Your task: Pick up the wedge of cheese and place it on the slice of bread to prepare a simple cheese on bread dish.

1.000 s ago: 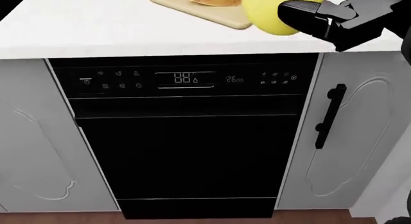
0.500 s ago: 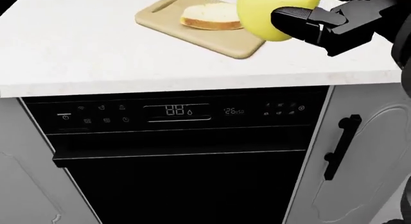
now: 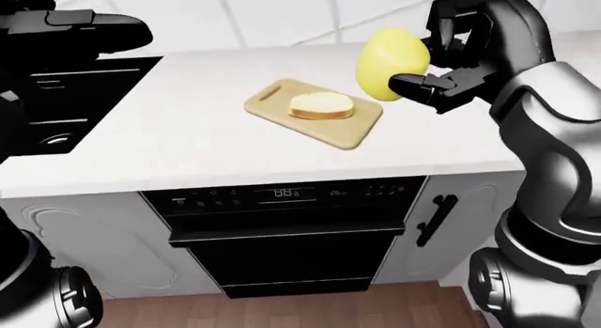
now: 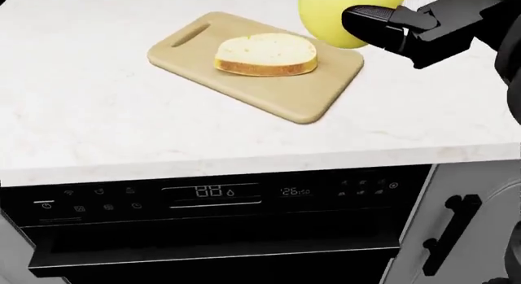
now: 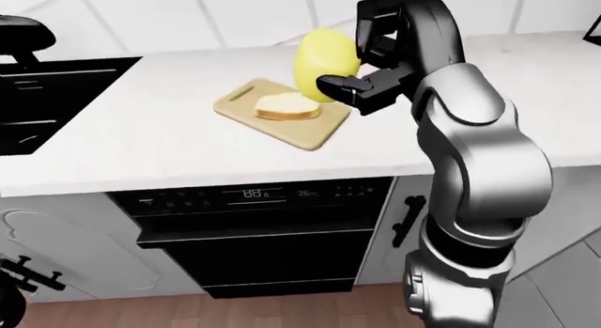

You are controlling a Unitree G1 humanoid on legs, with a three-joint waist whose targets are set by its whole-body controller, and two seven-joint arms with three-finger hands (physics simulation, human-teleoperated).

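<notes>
my right hand (image 3: 442, 56), black three-finger, clamped round pale yellow rounded cheese wedge (image 3: 389, 54), held in air above right end of tan wooden cutting board (image 4: 325, 89), just right of white bread slice (image 4: 266, 54). left hand not shown clearly at left-eye view's edge, cannot tell its state.

risks, my guess: cheese rounded, could roll off slice if released off-centre or from too high; fingers may nudge bread.

count: one cheese, one bread slice, one board, one black dishwasher (image 3: 287, 236) under white counter (image 3: 169, 145).
</notes>
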